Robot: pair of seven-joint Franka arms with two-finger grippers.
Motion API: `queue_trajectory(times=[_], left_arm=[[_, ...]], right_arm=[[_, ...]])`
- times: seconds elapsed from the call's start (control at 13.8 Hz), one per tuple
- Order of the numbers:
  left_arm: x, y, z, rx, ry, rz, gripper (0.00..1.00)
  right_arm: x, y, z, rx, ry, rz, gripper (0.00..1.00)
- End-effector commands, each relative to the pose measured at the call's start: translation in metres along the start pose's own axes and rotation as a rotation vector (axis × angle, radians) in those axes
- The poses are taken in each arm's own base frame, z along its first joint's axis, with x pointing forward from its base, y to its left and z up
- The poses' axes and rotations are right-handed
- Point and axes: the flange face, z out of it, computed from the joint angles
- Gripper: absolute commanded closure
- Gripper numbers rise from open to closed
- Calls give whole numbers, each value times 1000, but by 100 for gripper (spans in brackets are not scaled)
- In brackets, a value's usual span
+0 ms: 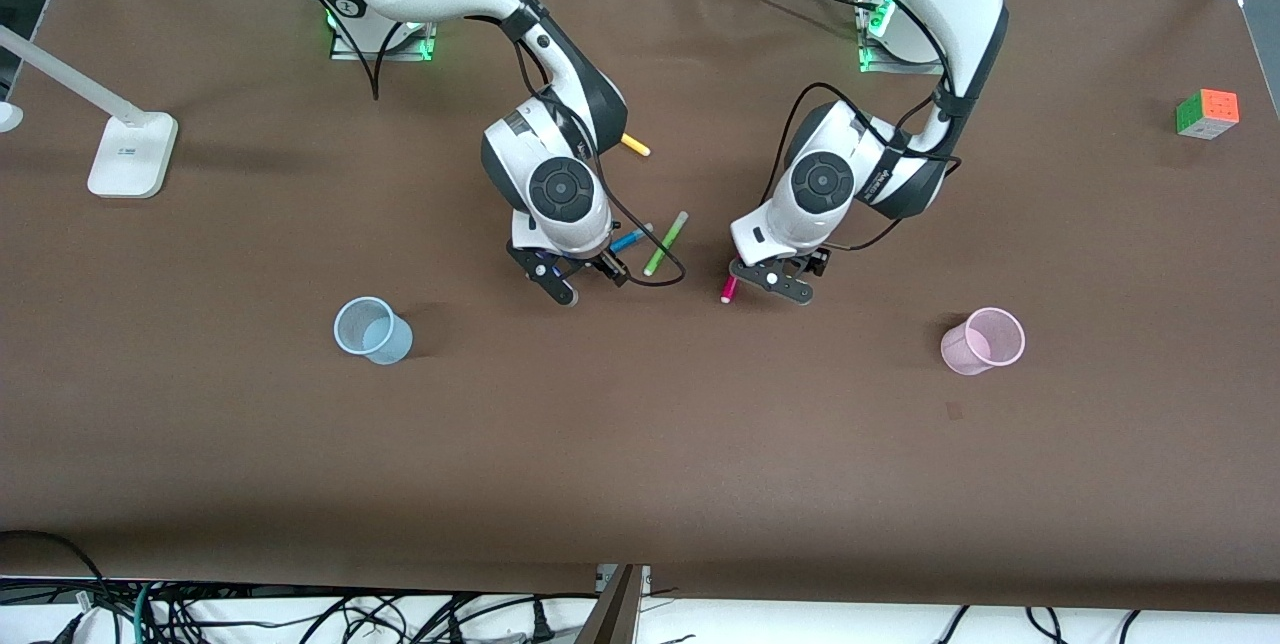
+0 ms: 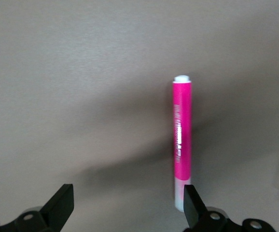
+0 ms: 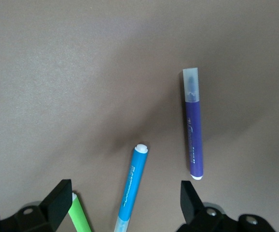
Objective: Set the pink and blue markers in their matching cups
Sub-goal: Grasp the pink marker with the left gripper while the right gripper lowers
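The blue marker (image 1: 630,240) lies on the table under my right gripper (image 1: 583,280). In the right wrist view the blue marker (image 3: 132,188) lies between the open fingers of my right gripper (image 3: 125,202), which hangs just above it and is empty. The pink marker (image 1: 729,288) lies on the table by my left gripper (image 1: 772,282). In the left wrist view the pink marker (image 2: 182,140) lies right beside one finger of my open, empty left gripper (image 2: 127,208). The light blue cup (image 1: 372,329) stands toward the right arm's end. The pale pink cup (image 1: 984,340) stands toward the left arm's end.
A lime green marker (image 1: 666,242) lies beside the blue one, and also shows in the right wrist view (image 3: 79,216). A dark purple marker (image 3: 193,128) lies close by. A yellow marker (image 1: 635,145) lies nearer the bases. A colour cube (image 1: 1208,113) and a white lamp base (image 1: 132,154) sit at the table's two ends.
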Motion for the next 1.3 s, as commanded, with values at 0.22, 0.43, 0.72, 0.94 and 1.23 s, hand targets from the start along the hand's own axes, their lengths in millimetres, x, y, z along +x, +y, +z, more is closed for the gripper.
queue_trajectory(times=[0.22,0.43,0.72,0.94,1.23], left_arm=[[-33,31,32,11,92,77,0],[-36,50,36,12,88,82,30],[-34,51,43,11,93,74,93],[-32,45,33,14,100,75,100],[-29,-9,-10,50,32,86,100]], right_arm=[[-4,-3,2,2,-5,18,1],[-4,-3,2,2,-5,18,1],[-3,-2,2,2,-4,19,1],[-4,-3,2,2,-4,17,1],[-4,-2,4,-1,-4,19,1]])
